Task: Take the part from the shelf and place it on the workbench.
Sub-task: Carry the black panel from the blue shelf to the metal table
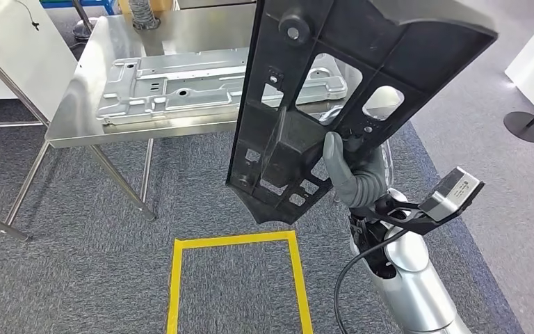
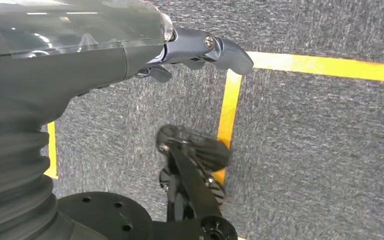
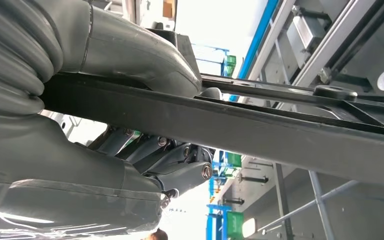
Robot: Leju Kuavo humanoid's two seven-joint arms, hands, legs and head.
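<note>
A large black plastic part (image 1: pixel 320 90) with ribs and cut-outs is held up in front of me, nearly upright, over the carpet. My right hand (image 1: pixel 351 174) grips it at its right edge, thumb on the near face. In the right wrist view the part (image 3: pixel 280 127) runs as a dark bar between the thumb and the fingers (image 3: pixel 180 165) of my right hand (image 3: pixel 130 150). The steel workbench (image 1: pixel 83 104) stands ahead at the upper left. My left hand (image 2: pixel 200 50) hangs over the carpet, fingers open, holding nothing.
A silver stamped metal panel (image 1: pixel 181 87) lies on the workbench. A yellow tape square (image 1: pixel 236 243) marks the grey carpet below me. A black stanchion base (image 1: pixel 528 126) stands at the right, and a white table (image 1: pixel 7 62) at the far left.
</note>
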